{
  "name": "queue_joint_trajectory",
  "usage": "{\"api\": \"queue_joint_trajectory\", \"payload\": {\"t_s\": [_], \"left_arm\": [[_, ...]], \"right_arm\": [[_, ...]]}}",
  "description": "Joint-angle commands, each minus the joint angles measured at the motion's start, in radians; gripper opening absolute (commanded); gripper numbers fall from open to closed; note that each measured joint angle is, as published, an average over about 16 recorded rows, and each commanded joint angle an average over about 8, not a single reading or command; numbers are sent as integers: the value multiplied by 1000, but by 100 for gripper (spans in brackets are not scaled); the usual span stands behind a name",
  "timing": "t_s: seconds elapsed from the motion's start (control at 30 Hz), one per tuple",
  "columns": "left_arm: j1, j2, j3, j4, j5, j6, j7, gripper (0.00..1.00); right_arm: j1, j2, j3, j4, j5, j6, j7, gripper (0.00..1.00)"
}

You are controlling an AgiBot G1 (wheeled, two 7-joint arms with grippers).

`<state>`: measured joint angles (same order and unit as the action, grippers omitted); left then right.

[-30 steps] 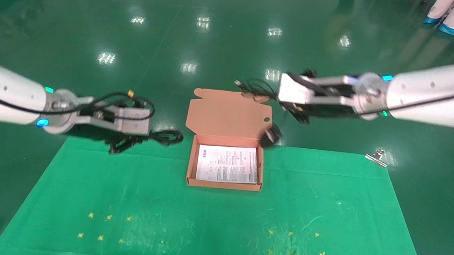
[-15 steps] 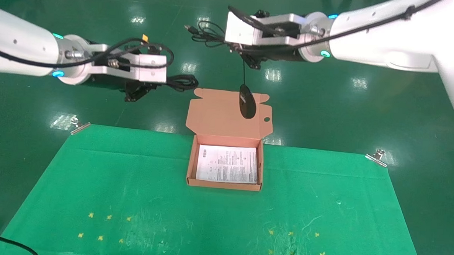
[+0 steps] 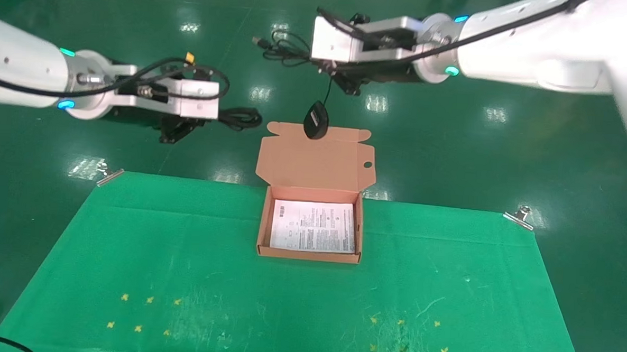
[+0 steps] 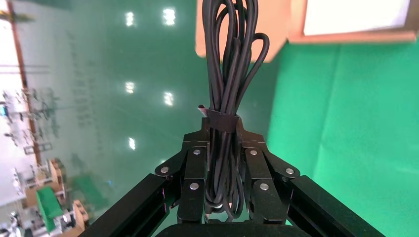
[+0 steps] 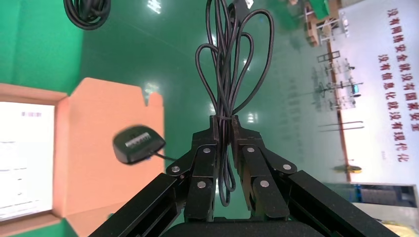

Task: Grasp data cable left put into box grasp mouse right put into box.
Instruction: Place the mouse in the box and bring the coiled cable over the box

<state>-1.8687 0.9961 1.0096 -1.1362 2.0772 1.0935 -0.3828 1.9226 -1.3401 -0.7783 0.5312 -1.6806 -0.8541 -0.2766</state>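
Note:
My left gripper (image 3: pixel 178 129) is shut on the data cable (image 3: pixel 239 118), a strapped black bundle, and holds it in the air to the left of the box lid. The left wrist view shows the jaws (image 4: pixel 221 126) clamping the bundle (image 4: pixel 228 74). My right gripper (image 3: pixel 344 82) is shut on the mouse's looped cord (image 5: pixel 232 59), high behind the box. The mouse (image 3: pixel 316 121) dangles from the cord at the lid's top edge and also shows in the right wrist view (image 5: pixel 138 143). The open cardboard box (image 3: pixel 310 255) holds a white printed sheet (image 3: pixel 314 226).
The box stands at the far edge of a green mat (image 3: pixel 286 312) held by metal clips (image 3: pixel 520 217) (image 3: pixel 107 175). Glossy green floor lies beyond. Yellow marks dot the mat's near part. A black cable end shows at the bottom left corner.
Both arms rose higher with their loads. In the last half second the mouse swung left and up on its cord. The left gripper shifted slightly left.

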Motion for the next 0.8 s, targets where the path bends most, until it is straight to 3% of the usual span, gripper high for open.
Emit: {"api": "queue_joint_trajectory", "payload": {"t_s": [0.03,0.8], "left_arm": [[6,-5,3,1,5,5,-6,0],[54,-102,56,-101,160,131,-179,0]], "right_arm": [[-9,0,-4,7,1,3,4,0],[-140,-24,-176,45,56,74,98,0]]}}
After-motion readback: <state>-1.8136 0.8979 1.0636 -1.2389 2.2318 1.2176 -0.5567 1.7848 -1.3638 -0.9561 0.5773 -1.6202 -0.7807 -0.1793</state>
